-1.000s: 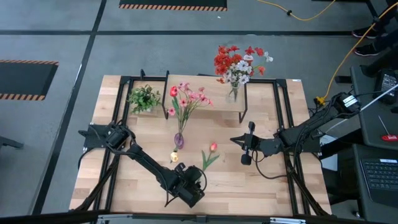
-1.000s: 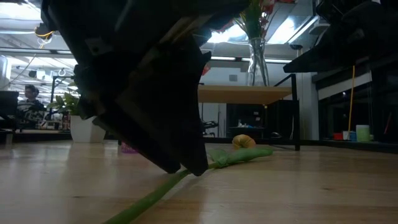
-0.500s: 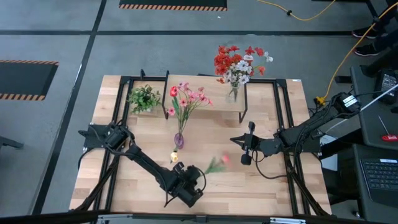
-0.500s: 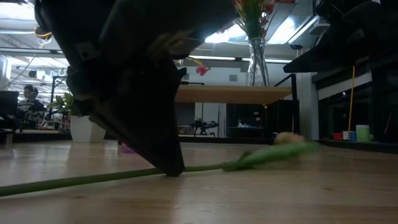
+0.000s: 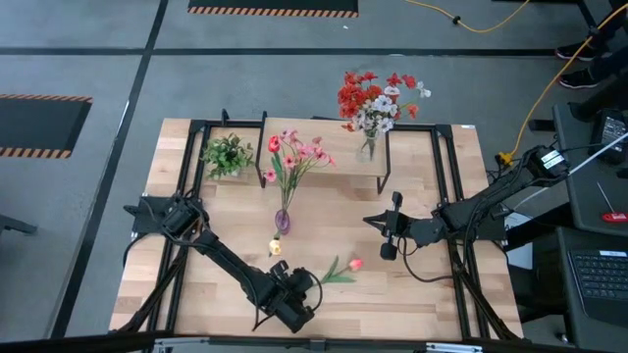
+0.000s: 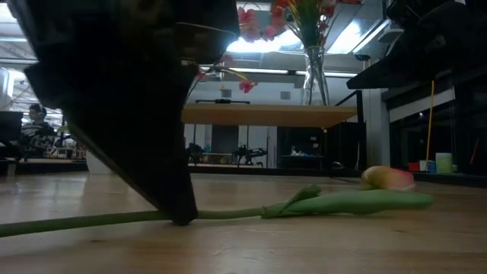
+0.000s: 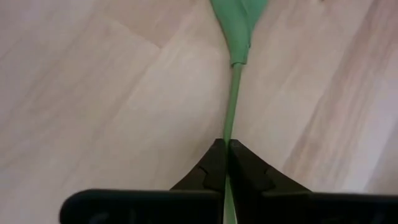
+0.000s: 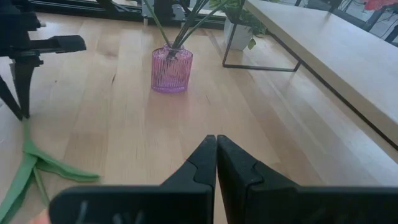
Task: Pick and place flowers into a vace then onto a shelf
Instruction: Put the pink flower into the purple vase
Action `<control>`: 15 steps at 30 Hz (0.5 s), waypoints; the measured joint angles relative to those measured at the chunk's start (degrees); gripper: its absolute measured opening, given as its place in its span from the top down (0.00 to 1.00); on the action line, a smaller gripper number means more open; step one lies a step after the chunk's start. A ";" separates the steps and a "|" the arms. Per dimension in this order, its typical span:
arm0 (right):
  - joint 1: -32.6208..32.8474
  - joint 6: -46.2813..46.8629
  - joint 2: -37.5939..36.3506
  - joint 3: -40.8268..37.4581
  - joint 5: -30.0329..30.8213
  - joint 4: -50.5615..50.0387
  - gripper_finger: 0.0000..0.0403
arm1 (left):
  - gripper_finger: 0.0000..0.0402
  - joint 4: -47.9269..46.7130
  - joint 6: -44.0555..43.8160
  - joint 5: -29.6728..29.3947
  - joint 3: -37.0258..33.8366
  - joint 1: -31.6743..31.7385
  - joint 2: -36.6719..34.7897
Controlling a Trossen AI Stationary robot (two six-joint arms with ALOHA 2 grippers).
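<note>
A tulip [image 5: 339, 271] lies on the table [image 5: 422, 289] between both tools, vases behind.

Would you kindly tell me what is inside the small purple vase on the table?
The purple vase holds green stems of pink flowers, which rise above it. How deep the stems go inside is hidden by the tinted ribbed glass.
</note>
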 joint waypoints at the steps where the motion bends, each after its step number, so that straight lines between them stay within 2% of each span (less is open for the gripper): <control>1: -0.01 0.00 0.00 0.00 0.00 0.00 0.96 | 0.98 0.02 0.03 0.14 0.00 -0.14 0.00; 8: 0.00 0.00 0.00 0.00 0.00 -0.01 0.96 | 0.89 0.14 1.00 0.78 0.02 -0.63 -0.26; 15: 0.00 0.00 0.00 0.00 -0.01 -0.02 0.96 | 0.76 -0.05 4.95 -2.92 0.24 -0.74 -0.22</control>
